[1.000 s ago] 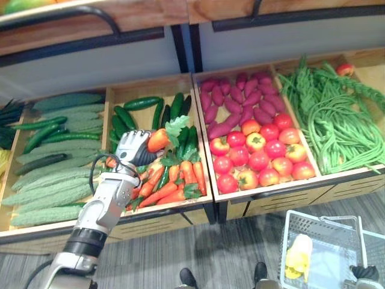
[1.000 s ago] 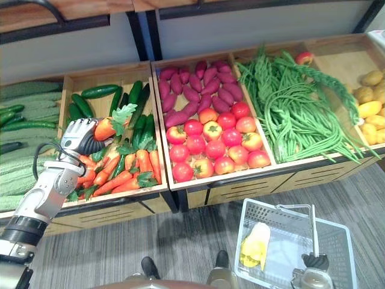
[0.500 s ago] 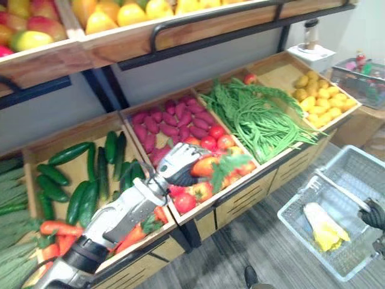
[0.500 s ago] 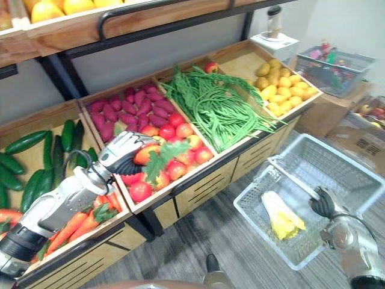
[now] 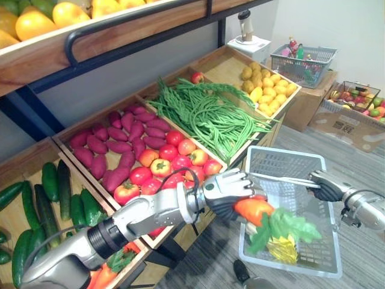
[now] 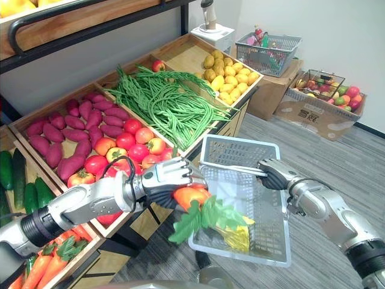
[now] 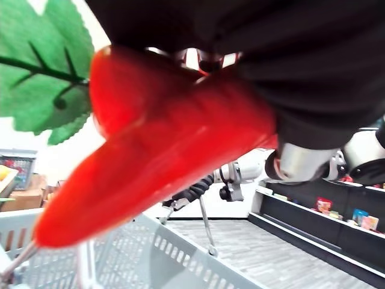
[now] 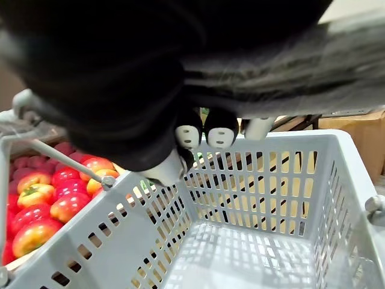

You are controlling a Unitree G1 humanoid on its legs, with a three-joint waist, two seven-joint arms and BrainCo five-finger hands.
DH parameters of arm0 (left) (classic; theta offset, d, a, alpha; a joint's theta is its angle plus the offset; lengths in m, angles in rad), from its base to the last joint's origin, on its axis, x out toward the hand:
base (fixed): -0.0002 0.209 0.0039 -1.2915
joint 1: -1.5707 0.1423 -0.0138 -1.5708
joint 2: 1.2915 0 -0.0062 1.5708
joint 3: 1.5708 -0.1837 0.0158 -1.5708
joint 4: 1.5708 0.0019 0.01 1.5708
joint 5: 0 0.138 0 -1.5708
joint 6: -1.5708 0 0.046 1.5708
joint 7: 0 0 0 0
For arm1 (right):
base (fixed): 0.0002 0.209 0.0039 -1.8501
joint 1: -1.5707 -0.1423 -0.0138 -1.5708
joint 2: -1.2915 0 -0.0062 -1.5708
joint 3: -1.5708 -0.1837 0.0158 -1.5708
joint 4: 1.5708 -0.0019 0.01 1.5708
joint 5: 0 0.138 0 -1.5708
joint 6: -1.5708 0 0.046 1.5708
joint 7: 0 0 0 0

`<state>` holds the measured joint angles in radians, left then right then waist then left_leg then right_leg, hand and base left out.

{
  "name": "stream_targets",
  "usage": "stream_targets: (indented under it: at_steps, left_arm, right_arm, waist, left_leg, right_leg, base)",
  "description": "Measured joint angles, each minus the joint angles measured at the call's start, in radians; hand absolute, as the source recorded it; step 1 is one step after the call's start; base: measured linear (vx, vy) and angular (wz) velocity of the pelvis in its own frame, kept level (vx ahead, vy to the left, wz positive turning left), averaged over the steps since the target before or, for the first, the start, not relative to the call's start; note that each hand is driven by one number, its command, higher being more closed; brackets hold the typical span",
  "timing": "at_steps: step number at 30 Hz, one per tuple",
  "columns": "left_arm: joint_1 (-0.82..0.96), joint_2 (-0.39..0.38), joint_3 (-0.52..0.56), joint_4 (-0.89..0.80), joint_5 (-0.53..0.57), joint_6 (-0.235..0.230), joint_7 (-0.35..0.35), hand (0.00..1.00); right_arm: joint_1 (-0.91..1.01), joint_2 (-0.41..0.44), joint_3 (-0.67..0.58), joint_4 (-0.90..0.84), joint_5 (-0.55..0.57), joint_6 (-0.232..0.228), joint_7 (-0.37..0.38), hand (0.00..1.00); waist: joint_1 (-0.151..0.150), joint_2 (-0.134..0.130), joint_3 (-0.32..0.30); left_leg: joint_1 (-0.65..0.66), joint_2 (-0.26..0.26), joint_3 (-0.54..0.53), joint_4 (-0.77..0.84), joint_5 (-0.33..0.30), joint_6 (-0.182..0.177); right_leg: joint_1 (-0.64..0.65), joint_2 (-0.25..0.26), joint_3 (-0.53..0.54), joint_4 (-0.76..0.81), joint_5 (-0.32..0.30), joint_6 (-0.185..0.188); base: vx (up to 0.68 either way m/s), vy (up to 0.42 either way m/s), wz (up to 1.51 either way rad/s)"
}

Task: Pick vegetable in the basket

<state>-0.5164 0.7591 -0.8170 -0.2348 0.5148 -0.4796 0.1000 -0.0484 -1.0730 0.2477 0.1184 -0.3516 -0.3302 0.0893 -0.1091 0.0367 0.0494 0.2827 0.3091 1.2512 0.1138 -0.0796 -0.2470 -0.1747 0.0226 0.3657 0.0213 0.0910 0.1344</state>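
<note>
Carrot at the basket's left rim; drop not yet made.

Produce stand (image 6: 237,114) runs along the left, and the tomatoes (image 6: 129,141) are the crate nearest the action. The grey basket (image 6: 240,141) hangs just right of the stand, its handle gripped by the curled right hand (image 6: 277,174). The left hand (image 6: 165,183), fingers wrapped round the carrot (image 6: 190,197), holds it over the basket's left wall. Its long axis points right, and its leaves drape inward above a yellow item (image 6: 237,238). Judgement: a short carry rightward, then release; nothing stands in the way.
</note>
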Motion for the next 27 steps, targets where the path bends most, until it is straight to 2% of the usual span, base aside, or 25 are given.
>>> stream_targets:
  at_steps: [5,7,11,14,18,22,27]
  left_arm:
    - [-0.02,-0.005,-0.051,-0.027,0.0,-0.004,-0.031,1.0]
    - [-0.037,-0.013,-0.073,-0.027,-0.001,-0.01,-0.042,1.0]
    - [-0.044,-0.036,-0.092,-0.023,-0.001,-0.017,-0.069,1.0]
    - [-0.044,-0.113,-0.094,0.024,-0.001,-0.015,-0.082,1.0]
    - [-0.038,-0.219,-0.102,0.104,-0.001,0.004,-0.092,1.0]
    - [-0.023,-0.339,-0.102,0.203,0.0,0.013,-0.106,1.0]
    - [-0.01,-0.438,-0.1,0.304,0.009,0.025,-0.105,1.0]
  right_arm:
    - [-0.001,-0.068,0.043,-0.082,0.01,-0.005,0.035,1.0]
    - [-0.001,-0.113,0.043,-0.128,0.071,-0.004,0.075,1.0]
    - [0.004,-0.137,0.043,-0.195,0.182,0.002,0.137,1.0]
    - [0.017,-0.141,0.043,-0.263,0.272,0.013,0.186,1.0]
    - [0.019,-0.137,0.043,-0.32,0.313,0.024,0.209,1.0]
    - [0.019,-0.117,0.043,-0.319,0.322,0.063,0.224,1.0]
    - [0.021,-0.077,0.04,-0.305,0.321,0.106,0.224,1.0]
  waist:
    - [-0.023,-0.001,0.004]
    - [-0.028,-0.001,0.013]
    - [-0.052,-0.001,0.025]
    - [-0.054,-0.001,0.03]
    - [-0.052,-0.003,0.031]
    - [-0.053,-0.006,0.034]
    - [-0.053,-0.01,0.037]
  left_leg:
    - [0.002,0.003,0.018,0.016,-0.014,-0.002]
    - [0.001,0.005,0.03,0.03,-0.022,-0.004]
    - [0.001,0.009,0.031,0.031,-0.023,-0.004]
    - [0.0,0.01,0.031,0.033,-0.023,-0.005]
    - [-0.002,0.011,0.027,0.033,-0.023,-0.004]
    - [-0.002,0.011,0.025,0.033,-0.023,-0.004]
    - [-0.003,0.014,0.023,0.033,-0.023,-0.003]
  right_leg:
    - [-0.005,0.003,0.016,0.0,0.001,0.002]
    - [-0.012,0.005,0.03,-0.001,0.005,0.004]
    - [-0.012,0.008,0.03,-0.001,0.005,0.004]
    - [-0.012,0.008,0.028,-0.001,0.005,0.004]
    - [-0.012,0.007,0.024,-0.001,0.005,0.004]
    - [-0.011,0.006,0.023,0.0,0.005,0.004]
    - [-0.011,0.006,0.019,0.003,0.005,0.004]
  base:
    - [-0.1,-0.025,-0.13]
    - [-0.1,-0.033,-0.18]
    - [-0.09,-0.056,-0.01]
    - [-0.1,-0.061,0.01]
    - [-0.1,-0.056,0.03]
    - [-0.1,-0.051,0.01]
    - [-0.11,-0.059,0.02]
